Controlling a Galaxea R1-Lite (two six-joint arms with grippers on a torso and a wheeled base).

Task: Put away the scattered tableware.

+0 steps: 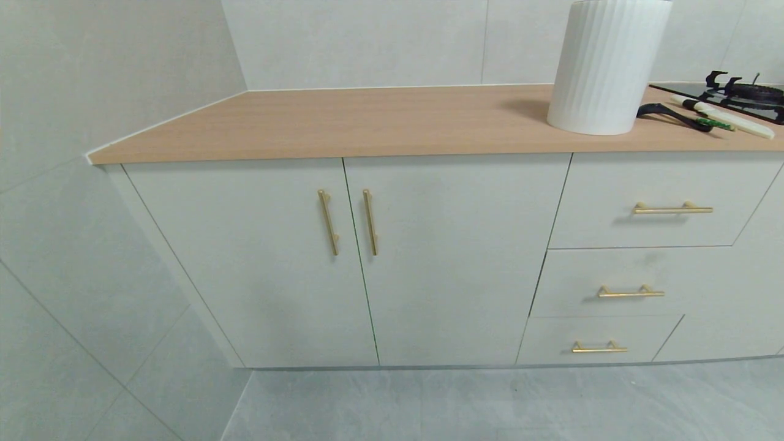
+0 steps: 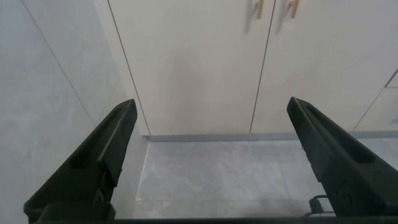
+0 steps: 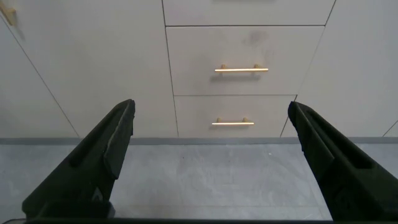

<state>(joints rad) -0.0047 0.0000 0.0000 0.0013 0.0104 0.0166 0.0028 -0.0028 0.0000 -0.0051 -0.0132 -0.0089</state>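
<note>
**Tableware waits at the table's far right; both tools hang open and empty**

The base cabinet (image 1: 275, 263) takes up most of what we face: two doors with upright brass handles, and to their right a stack of three drawers (image 1: 649, 245), all shut. From the wrist views we judge that both arms hang low in front of it, above the grey tiled floor (image 1: 490, 404). That looks to us like a carry posture, not a reach.

Across the cabinet runs the wooden table (image 1: 343, 122), bare along its left and middle. At its right end stands a tall white ribbed container (image 1: 606, 67), upright and near the front edge. We take it for a likely holder for the utensils, though a drawer could serve as well.

Behind and to the right of the container sits a black gas hob (image 1: 747, 93). The scattered tableware lies flat between the container and the hob. We see a black utensil (image 1: 670, 114) just beside the container's base, a long white utensil (image 1: 729, 116) angled toward the table's edge, and a small green-handled piece (image 1: 713, 124) close against them. We cannot tell what kind each one is.

The left tool (image 2: 211, 106) faces the left cabinet door, its jaws spread wide, holding and touching nothing. The right tool (image 3: 211, 104) faces the lower drawers, equally wide apart and empty. We judge no piece is picked up yet, and the robot stands left of the tableware.
</note>
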